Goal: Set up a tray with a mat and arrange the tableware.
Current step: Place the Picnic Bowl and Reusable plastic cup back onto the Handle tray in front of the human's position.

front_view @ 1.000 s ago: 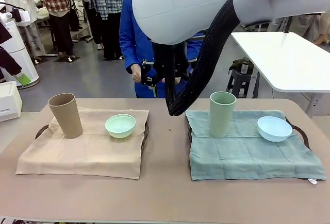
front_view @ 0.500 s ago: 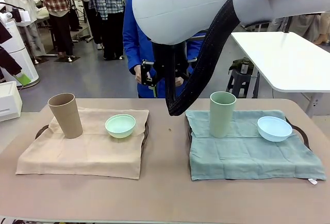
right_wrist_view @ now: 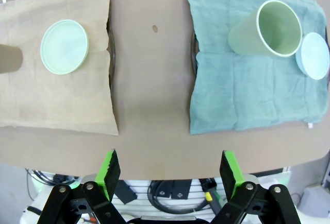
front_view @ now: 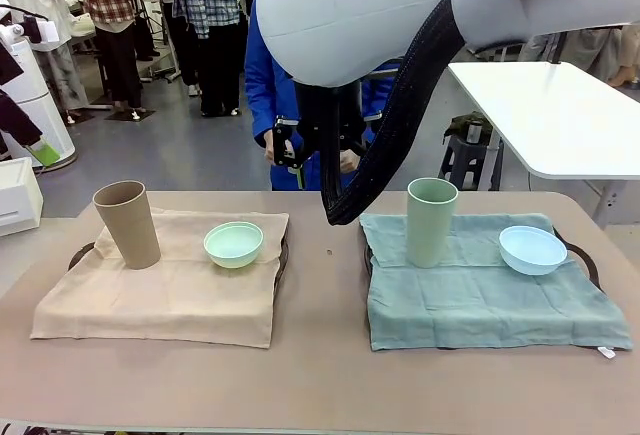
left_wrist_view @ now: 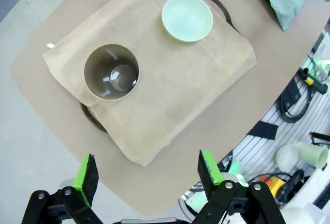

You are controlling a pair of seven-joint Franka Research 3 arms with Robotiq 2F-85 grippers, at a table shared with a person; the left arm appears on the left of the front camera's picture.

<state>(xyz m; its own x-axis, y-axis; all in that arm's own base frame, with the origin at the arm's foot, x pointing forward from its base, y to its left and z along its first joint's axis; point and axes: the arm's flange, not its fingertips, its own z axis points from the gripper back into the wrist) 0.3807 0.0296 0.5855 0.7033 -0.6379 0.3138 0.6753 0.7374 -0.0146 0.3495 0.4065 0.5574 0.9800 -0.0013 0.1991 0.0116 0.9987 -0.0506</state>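
Two tall handleless plastic cups are counted on the tan-topped bench [front_view: 320,375]: one tan cup [front_view: 128,224] and one sage green cup [front_view: 431,221], both upright. Two small shallow bowls are counted: one mint green bowl [front_view: 233,244] and one pale blue bowl [front_view: 532,250]. Two cloth mats are seen, a beige cloth mat [front_view: 165,290] on the robot's left and a teal cloth mat [front_view: 490,295] on its right. Under each mat a dark tray is partly covered; the dark rim of the left tray [front_view: 283,255] shows at the beige mat's edge, and the right tray's dark rim [front_view: 590,260] at the teal mat's far right corner.

The tan cup is placed near the back left corner of the beige mat, with the mint green bowl beside it toward the bench's middle. The sage green cup is placed near the back left of the teal mat, and the pale blue bowl near that mat's back right corner.

A bare strip of bench is left between the two mats, and open bench is left along the near edge. The front halves of both mats are unoccupied.

The left end effector [left_wrist_view: 147,170] is held high above the beige mat's near edge, its fingers spread and holding nothing. The right end effector [right_wrist_view: 170,170] is held above the bench's near edge, fingers likewise spread and empty.
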